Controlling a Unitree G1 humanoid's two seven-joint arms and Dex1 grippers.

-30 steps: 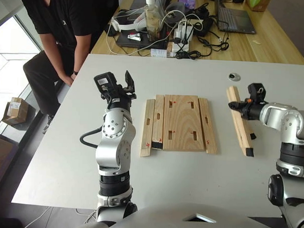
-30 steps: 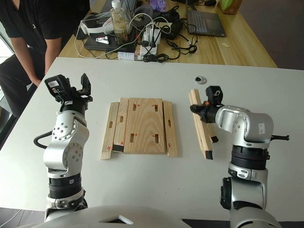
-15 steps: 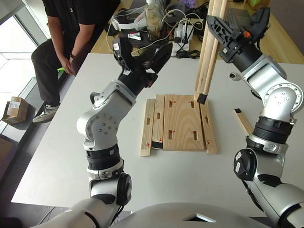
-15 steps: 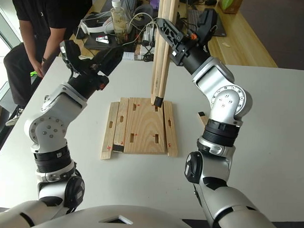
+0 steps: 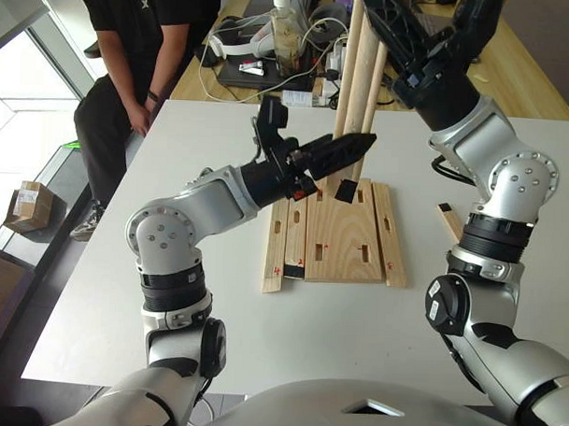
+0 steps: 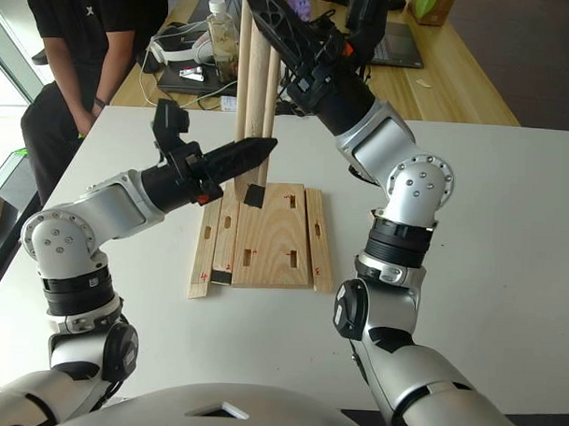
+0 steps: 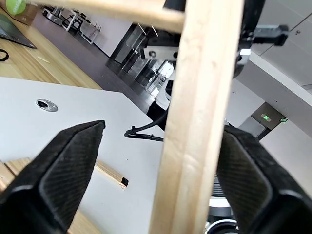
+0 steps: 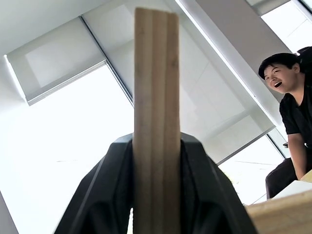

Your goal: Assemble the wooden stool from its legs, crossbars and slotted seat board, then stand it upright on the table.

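white table (image 5: 95, 290) under the left gripper (image 5: 347, 150). beyond the gripper, a wooden desk (image 5: 527, 91) with a bottle (image 5: 284, 26), cable tangle (image 5: 314, 36) and laptop (image 6: 402, 49). cardboard box (image 5: 28, 204) on the floor, well off to its left.

White table (image 5: 95, 290): slotted seat board (image 5: 344, 243) flat, strips (image 5: 276, 239) flanking both sides; loose piece (image 5: 449, 222) right.

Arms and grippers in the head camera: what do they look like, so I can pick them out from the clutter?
The left arm and right arm are silver-grey, with rounded joint housings and black bands. The left gripper and right gripper are black with long tapered fingers, their pads finely textured.
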